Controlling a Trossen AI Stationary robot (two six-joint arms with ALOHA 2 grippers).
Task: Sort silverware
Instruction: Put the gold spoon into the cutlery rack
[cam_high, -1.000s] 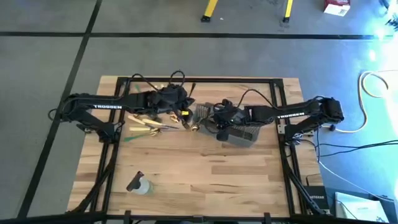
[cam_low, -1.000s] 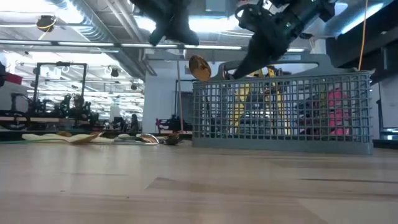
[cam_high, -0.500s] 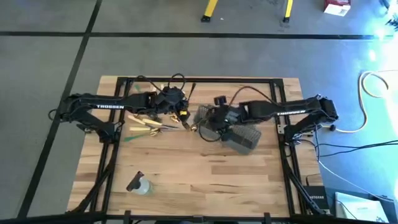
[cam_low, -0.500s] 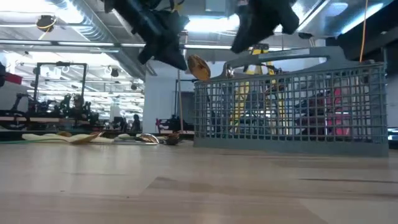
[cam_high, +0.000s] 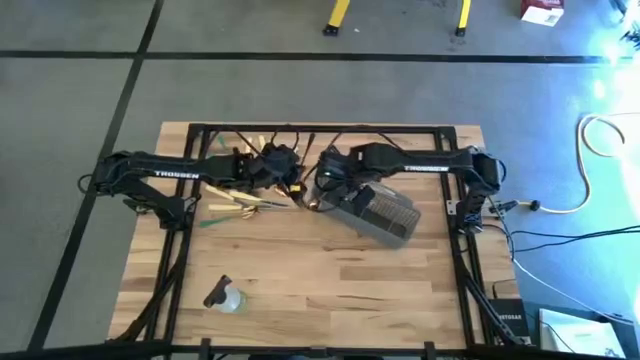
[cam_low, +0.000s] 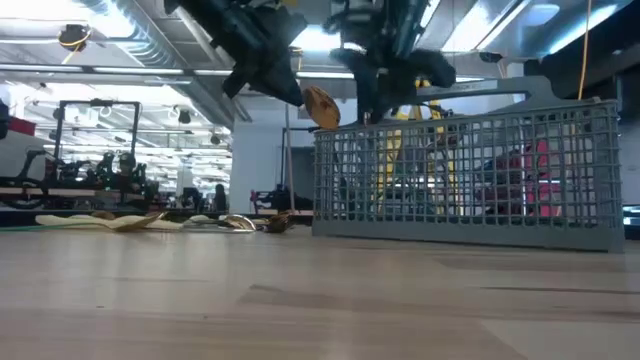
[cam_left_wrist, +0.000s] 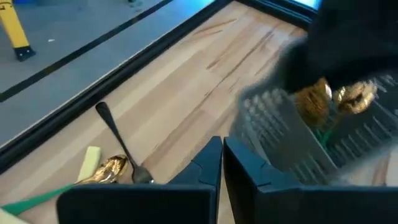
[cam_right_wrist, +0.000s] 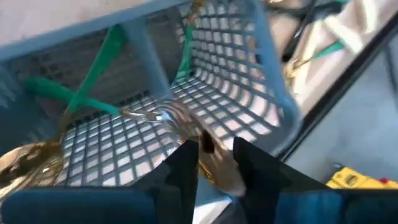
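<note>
The grey wire basket (cam_high: 385, 215) lies slanted at mid-table, with green utensils (cam_right_wrist: 93, 81) and gold spoons (cam_right_wrist: 25, 162) inside it. One gold spoon head (cam_low: 320, 105) sticks up at its left end. Loose silverware (cam_high: 235, 203) lies on the table to the left: a black utensil (cam_left_wrist: 118, 140), a gold spoon (cam_left_wrist: 109, 169) and a green one. My right gripper (cam_right_wrist: 216, 163) hangs over the basket's left end (cam_high: 322, 185), shut on a gold utensil. My left gripper (cam_left_wrist: 222, 163) is shut just left of it (cam_high: 288, 182), above the table. My right gripper pinches a gold utensil (cam_right_wrist: 214, 158) between its two fingers, coming from above over the basket's open top. The fingers hide which part of the utensil they have. The utensil is clear of the table.
More pale and green utensils (cam_high: 255, 140) lie near the far edge. A small clear bottle (cam_high: 225, 297) lies near the front left. Bare wood stretches across the near half of the table. The two grippers are close together at the basket's left end.
My right arm has swung toward the far edge and stretched leftward, carrying its gripper from above the basket's middle to its left end. The basket has turned a little on the table. My left gripper has come down slightly toward the basket's left end.
</note>
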